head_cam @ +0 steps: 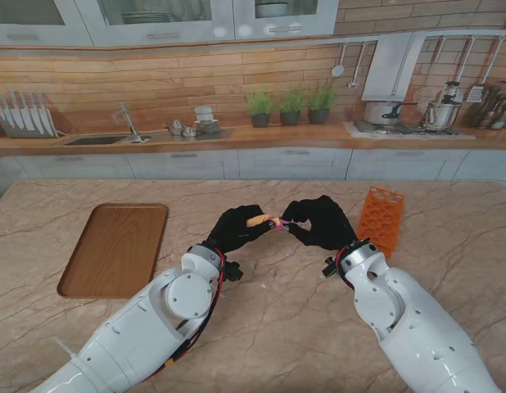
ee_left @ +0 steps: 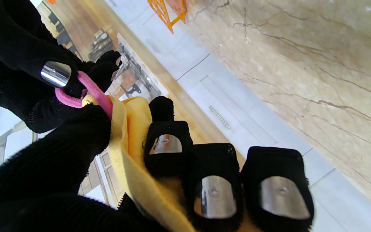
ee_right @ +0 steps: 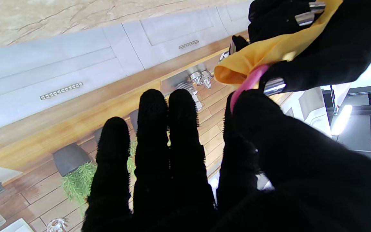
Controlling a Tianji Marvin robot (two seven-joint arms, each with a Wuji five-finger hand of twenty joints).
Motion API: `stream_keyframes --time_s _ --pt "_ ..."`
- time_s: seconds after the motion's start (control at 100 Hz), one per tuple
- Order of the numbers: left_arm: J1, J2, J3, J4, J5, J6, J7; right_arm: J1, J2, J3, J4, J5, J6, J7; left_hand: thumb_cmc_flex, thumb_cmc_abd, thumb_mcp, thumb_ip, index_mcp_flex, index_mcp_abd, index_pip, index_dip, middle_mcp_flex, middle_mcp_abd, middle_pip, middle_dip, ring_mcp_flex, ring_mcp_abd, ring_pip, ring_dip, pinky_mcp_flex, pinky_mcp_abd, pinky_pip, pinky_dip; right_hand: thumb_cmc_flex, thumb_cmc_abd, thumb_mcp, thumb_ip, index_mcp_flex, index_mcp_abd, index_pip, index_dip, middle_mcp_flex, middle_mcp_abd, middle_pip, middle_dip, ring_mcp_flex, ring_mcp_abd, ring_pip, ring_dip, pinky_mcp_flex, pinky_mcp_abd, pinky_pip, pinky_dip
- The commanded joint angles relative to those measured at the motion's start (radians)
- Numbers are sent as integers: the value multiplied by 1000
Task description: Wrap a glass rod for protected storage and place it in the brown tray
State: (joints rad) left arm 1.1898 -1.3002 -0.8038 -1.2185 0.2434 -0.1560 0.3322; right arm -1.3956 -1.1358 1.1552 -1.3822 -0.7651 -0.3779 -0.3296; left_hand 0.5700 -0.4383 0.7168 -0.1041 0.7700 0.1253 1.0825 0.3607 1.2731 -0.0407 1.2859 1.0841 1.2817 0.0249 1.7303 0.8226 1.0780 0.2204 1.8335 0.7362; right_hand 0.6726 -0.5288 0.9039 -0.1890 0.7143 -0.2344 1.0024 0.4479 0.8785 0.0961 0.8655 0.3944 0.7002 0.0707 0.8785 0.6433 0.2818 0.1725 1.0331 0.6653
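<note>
Both black-gloved hands meet above the middle of the table. My left hand is shut on a rolled yellow cloth bundle; the glass rod inside it is hidden. The wrist views show the yellow cloth gripped in the left fingers. A pink elastic band sits at the bundle's end, pinched by my right hand between thumb and forefinger. The brown tray lies flat on the table to the left, with nothing in it.
An orange rack stands on the table just right of my right hand. Behind the table runs a kitchen counter with a sink, potted plants and a stove.
</note>
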Motion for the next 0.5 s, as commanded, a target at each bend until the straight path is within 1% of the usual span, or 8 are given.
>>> stream_keyframes --time_s 0.0,0.12,0.22,0.49 --pt "5 4 2 -6 -5 -1 -14 2 3 4 -3 -8 -14 -12 135 -53 152 50 10 -26 3 -6 69 -133 128 17 -9 -82 89 11 17 -14 261 25 26 49 23 -26 22 -71 71 23 -1 -7 17 -12 2 -39 18 3 5 -7 30 -9" --pt "4 7 6 -10 -10 -3 -32 6 5 9 0 -21 -23 -19 132 -55 156 51 17 -26 0 -10 69 -133 131 16 -9 -83 92 11 17 -14 261 30 27 50 19 -28 20 -76 72 23 -1 -9 17 -12 2 -40 18 1 6 -8 32 -11" --pt "4 8 9 -12 -15 -2 -39 9 6 11 4 -30 -31 -22 133 -49 155 47 13 -14 1 -7 69 -135 134 15 -9 -83 94 11 18 -13 261 35 28 52 17 -29 20 -80 74 23 -2 -9 17 -12 2 -40 18 0 7 -8 33 -13" --pt "7 13 12 -22 -25 0 -62 23 11 7 21 -63 -49 -38 138 -40 149 41 8 -19 0 -6 68 -133 136 12 -9 -79 99 10 18 -10 261 43 32 58 4 -31 17 -95 73 22 -4 -7 15 -13 2 -38 17 -3 6 -9 37 -17"
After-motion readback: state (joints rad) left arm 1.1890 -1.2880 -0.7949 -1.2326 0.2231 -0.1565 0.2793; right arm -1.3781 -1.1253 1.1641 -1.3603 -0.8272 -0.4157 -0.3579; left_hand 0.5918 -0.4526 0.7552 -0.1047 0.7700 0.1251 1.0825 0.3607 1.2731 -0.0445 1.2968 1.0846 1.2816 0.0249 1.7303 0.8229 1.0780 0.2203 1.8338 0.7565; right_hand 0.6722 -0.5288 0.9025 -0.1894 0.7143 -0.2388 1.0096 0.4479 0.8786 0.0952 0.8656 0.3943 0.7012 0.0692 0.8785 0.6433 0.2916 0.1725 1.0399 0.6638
